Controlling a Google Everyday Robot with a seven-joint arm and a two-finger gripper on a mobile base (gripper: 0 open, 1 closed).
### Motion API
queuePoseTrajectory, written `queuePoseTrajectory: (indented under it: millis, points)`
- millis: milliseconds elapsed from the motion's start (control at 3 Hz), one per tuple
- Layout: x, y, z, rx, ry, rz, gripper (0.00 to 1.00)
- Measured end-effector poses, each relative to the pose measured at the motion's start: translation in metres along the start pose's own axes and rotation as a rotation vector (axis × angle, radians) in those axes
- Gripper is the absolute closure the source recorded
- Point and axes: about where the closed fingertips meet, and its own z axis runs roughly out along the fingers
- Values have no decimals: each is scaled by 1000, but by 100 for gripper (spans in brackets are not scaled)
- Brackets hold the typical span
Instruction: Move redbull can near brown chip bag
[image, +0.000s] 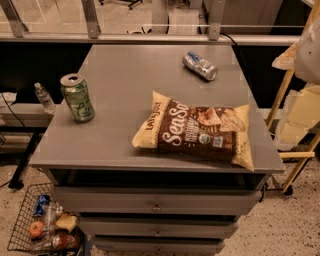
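Note:
The redbull can (200, 65), slim, silver with blue patches, lies on its side at the back right of the grey cabinet top (125, 135). The brown chip bag (197, 131), dark brown with white script and pale yellow ends, lies flat at the front right, about a hand's length in front of the can. My gripper (307, 50) shows as a pale rounded shape with wide-open fingers at the upper right edge. It is raised, to the right of the cabinet, and well apart from both the can and the bag.
A fatter green can (77, 97) stands upright at the left edge of the top. Drawers (156, 204) front the cabinet. A wire basket (42, 227) of items sits on the floor at lower left. A wooden frame (290, 130) stands to the right, and a small bottle (44, 96) on a shelf to the left.

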Motion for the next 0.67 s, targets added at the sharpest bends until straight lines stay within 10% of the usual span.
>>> queuePoseTrajectory:
  millis: [667]
  points:
    - [-1,-37,0,38,-63,83,0]
